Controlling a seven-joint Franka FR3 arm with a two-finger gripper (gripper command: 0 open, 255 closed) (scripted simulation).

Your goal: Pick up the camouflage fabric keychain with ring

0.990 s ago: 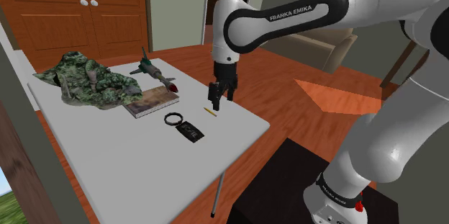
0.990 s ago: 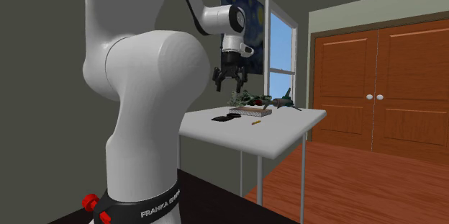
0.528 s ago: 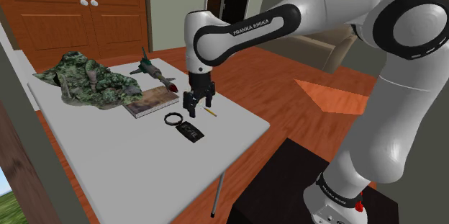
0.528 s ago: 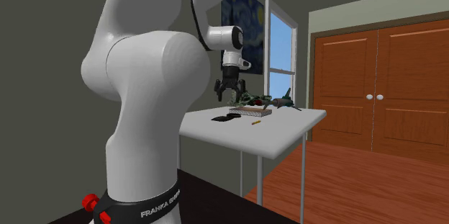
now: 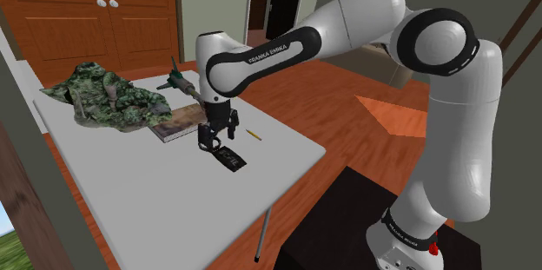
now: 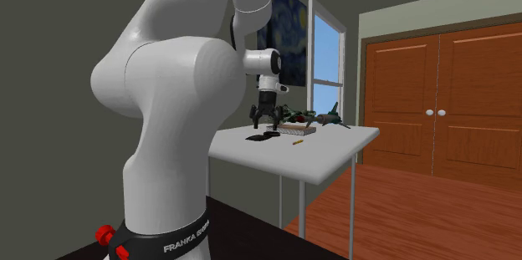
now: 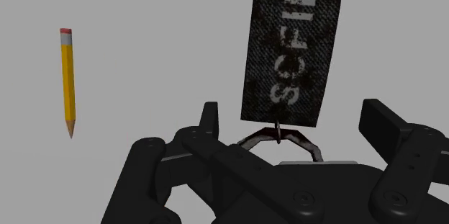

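From where I stand, the white arm bends down over the white tabletop [image 5: 130, 190]. Its black hand [image 5: 215, 131] hangs low, just above one end of the keychain [image 5: 229, 156]. The keychain lies flat on a bare stretch of the tabletop. It is a dark fabric strap with pale letters, with a ring [image 7: 306, 142] at the end nearest the hand.

Looking along the hand, the two fingers [image 7: 381, 123] stand wide apart. The ring and the strap's end lie between them and neither finger touches them, so the hand grips nothing.

A short yellow pencil [image 5: 253, 135] with an eraser end lies near the keychain but apart from it, toward the shoulder view's right.

Behind the hand a flat book [image 5: 182, 121] rests on the tabletop. A green, mossy rock-like model [image 5: 102, 95] lies against its side, and a small toy jet [image 5: 186, 86] sits just beside it. Brown double doors [image 5: 87, 8] stand beyond the tabletop.
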